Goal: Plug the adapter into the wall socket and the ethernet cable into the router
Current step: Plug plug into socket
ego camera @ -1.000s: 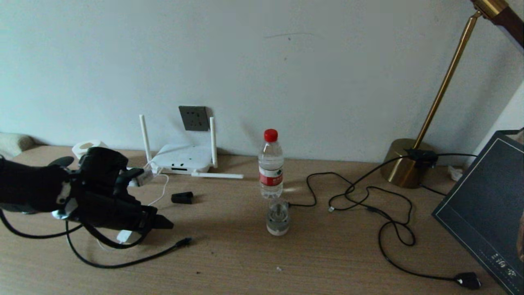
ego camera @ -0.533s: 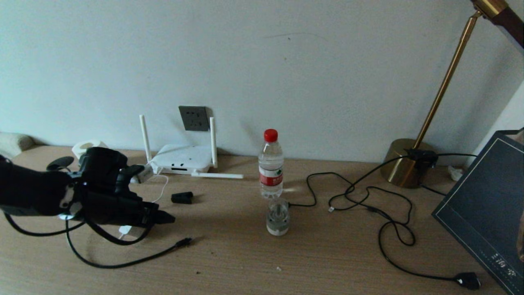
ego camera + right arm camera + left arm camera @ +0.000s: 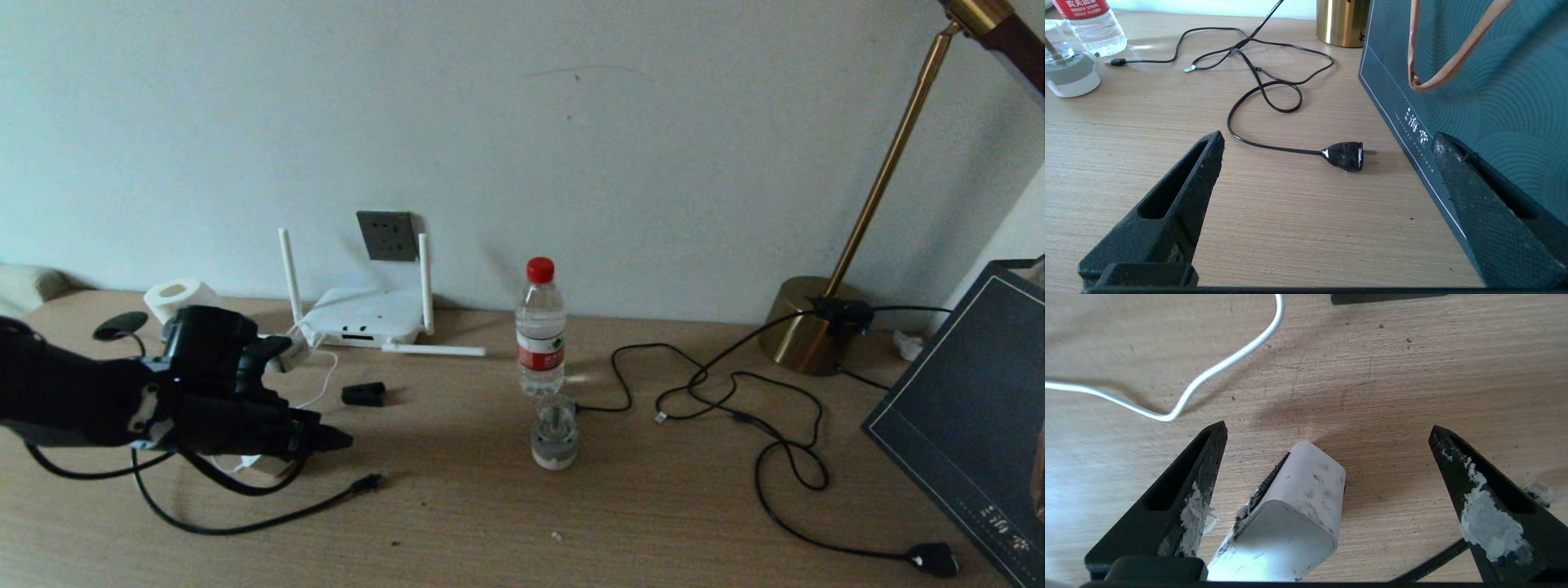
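Observation:
The white adapter [image 3: 1294, 510] lies on the wooden table between the fingers [image 3: 1184, 498] of my left gripper [image 3: 1327, 426], which stands open around it without touching it. In the head view only a white sliver of the adapter [image 3: 247, 464] shows under the left gripper [image 3: 314, 441]. Its thin white cord [image 3: 1208, 373] runs toward the router [image 3: 363, 314], a white box with upright antennas against the wall. The dark grey wall socket [image 3: 388, 235] sits just above the router. The black ethernet cable [image 3: 245, 523] curves past my left arm, its connector [image 3: 367, 483] loose on the table. My right gripper [image 3: 1327, 135] is open and empty.
A small black block [image 3: 363, 394], a water bottle [image 3: 540, 327] and a small jar [image 3: 555, 433] stand mid-table. A brass lamp base [image 3: 808, 327], a tangled black cable with a chunky plug [image 3: 1345, 156] and a dark bag [image 3: 963, 416] are on the right. A paper roll [image 3: 173, 296] sits far left.
My left arm has sunk lower toward the table, with the open fingers settling around the adapter; the paper roll behind it is now uncovered. Nothing else moved.

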Tool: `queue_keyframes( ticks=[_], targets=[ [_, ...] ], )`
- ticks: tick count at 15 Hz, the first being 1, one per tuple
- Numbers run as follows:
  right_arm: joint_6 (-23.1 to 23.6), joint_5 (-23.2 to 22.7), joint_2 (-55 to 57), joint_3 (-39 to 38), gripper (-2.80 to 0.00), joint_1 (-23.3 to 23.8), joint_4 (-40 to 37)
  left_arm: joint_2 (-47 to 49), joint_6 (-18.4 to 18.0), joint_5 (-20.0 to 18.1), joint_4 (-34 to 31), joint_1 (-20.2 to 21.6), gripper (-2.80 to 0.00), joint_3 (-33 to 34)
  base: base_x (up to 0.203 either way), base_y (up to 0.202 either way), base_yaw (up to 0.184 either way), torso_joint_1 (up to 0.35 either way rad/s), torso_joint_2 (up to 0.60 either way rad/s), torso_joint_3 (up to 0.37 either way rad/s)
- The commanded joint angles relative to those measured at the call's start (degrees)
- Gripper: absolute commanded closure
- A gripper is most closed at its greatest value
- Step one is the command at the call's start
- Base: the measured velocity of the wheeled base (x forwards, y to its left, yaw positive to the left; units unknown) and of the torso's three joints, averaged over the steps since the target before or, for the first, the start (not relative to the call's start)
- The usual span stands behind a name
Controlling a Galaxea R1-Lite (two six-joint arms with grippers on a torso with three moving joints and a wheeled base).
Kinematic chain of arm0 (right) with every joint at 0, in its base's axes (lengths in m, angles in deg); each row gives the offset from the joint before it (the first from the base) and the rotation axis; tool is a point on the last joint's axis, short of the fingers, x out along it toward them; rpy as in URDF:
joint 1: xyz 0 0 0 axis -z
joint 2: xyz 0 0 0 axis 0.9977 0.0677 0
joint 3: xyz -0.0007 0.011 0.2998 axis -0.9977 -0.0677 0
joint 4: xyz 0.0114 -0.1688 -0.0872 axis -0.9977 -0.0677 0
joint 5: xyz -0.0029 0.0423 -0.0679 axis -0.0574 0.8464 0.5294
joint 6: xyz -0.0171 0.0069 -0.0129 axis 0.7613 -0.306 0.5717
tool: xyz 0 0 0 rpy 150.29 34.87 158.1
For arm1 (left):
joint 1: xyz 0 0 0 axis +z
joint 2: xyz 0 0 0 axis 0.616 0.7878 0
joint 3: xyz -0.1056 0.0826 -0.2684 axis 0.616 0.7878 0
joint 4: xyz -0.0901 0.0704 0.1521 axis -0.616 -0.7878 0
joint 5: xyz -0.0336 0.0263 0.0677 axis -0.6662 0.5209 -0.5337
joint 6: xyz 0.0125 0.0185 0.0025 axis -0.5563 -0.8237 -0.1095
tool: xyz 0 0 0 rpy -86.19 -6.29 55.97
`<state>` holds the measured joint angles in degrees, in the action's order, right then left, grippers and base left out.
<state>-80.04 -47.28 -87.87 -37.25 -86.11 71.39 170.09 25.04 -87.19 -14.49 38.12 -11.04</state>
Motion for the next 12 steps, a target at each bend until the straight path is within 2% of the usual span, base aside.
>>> queue_keyframes(
  ticks=[1, 3, 5, 6, 8, 9, 12],
  targets=[
    [-0.02, 0.00, -0.02, 0.00, -2.80, -0.01, 0.01, -1.13, -0.96, 0.01, -0.09, 0.03, -2.80, -0.16, 0.000, 0.000, 0.000, 0.000, 0.00, 0.000],
    [-0.02, 0.00, -0.02, 0.00, -2.80, 0.04, 0.01, -2.87, -2.86, 0.06, -0.58, 0.33, -2.80, -0.31, 0.000, 0.000, 0.000, 0.000, 0.00, 0.000],
    [-0.02, 0.00, -0.02, 0.00, -2.80, -0.01, 0.01, -3.93, -6.47, 0.45, -0.57, 0.46, -2.80, -0.79, 0.000, 0.000, 0.000, 0.000, 0.00, 0.000],
    [-0.02, 0.00, -0.02, 0.00, -2.80, -0.01, 0.01, -4.22, -9.22, 0.91, -0.43, 0.92, -2.80, -0.92, 0.000, 0.000, 0.000, 0.000, 0.00, 0.000],
    [-0.02, 0.00, -0.02, 0.00, -2.80, -0.01, 0.01, -6.02, -16.99, 0.92, -0.45, 2.66, -2.80, -0.78, 0.000, 0.000, 0.000, 0.000, 0.00, 0.000],
    [-0.02, 0.00, -0.02, 0.00, -2.80, 0.08, 0.01, -7.55, -19.64, 0.00, -0.62, 3.00, -2.80, -0.61, 0.000, 0.000, 0.000, 0.000, 0.00, 0.000],
    [-0.02, 0.00, -0.02, 0.00, -2.80, 0.00, 0.01, -10.95, -25.82, -9.84, -2.34, 3.48, -2.80, 0.11, 0.000, 0.000, 0.000, 0.000, 0.00, 0.000]
  ],
)
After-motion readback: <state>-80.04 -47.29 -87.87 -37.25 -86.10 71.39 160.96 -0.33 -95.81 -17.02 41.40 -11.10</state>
